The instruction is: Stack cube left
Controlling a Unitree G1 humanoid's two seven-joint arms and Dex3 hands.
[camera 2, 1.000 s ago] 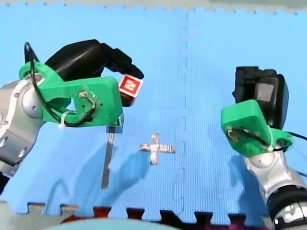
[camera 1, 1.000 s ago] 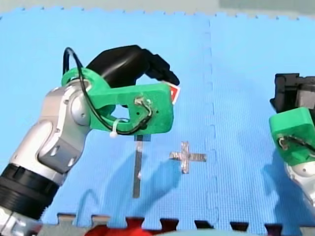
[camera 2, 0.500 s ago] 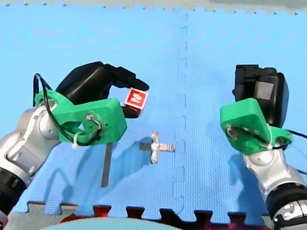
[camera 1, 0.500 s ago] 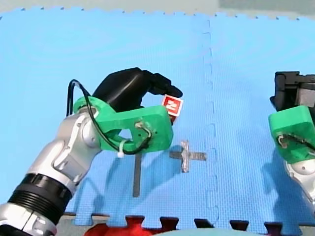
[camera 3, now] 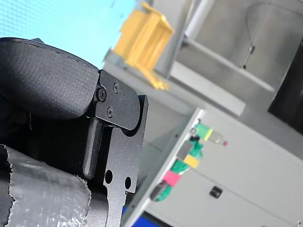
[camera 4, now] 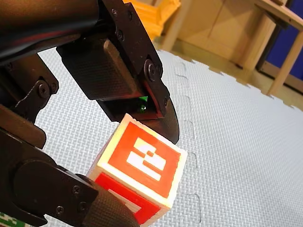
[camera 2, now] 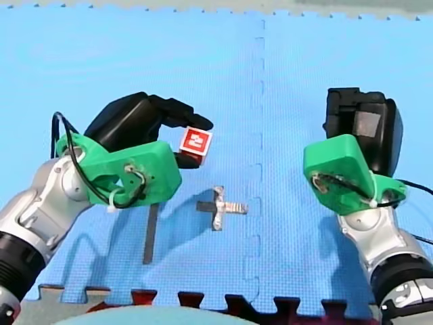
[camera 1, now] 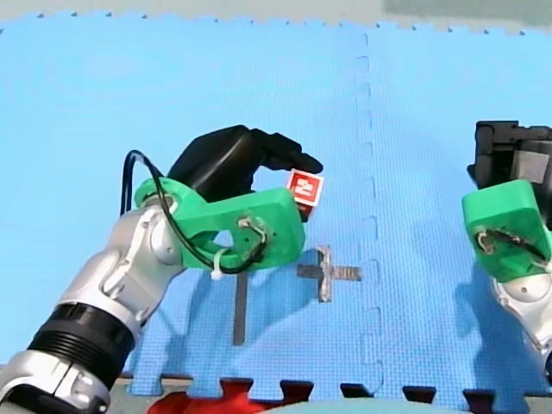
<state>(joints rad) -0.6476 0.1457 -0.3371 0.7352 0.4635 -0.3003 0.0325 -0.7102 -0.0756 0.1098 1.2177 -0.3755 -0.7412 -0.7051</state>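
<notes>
The cube [camera 1: 304, 188], red with a white mark, is clamped in the fingertips of the left hand [camera 1: 226, 159] and seems to be held clear of the mat [camera 1: 259, 86]. A tape cross [camera 1: 328, 274] lies on the mat at about 5 o'clock from the cube. The right hand [camera 2: 358, 128] is at 3 o'clock, well apart; it is empty, but how far open I cannot tell. I judge this the carrying step. Next calls for a level descent onto the base, likely at the cross, though only a bit of a second, green-and-white cube is seen.
</notes>
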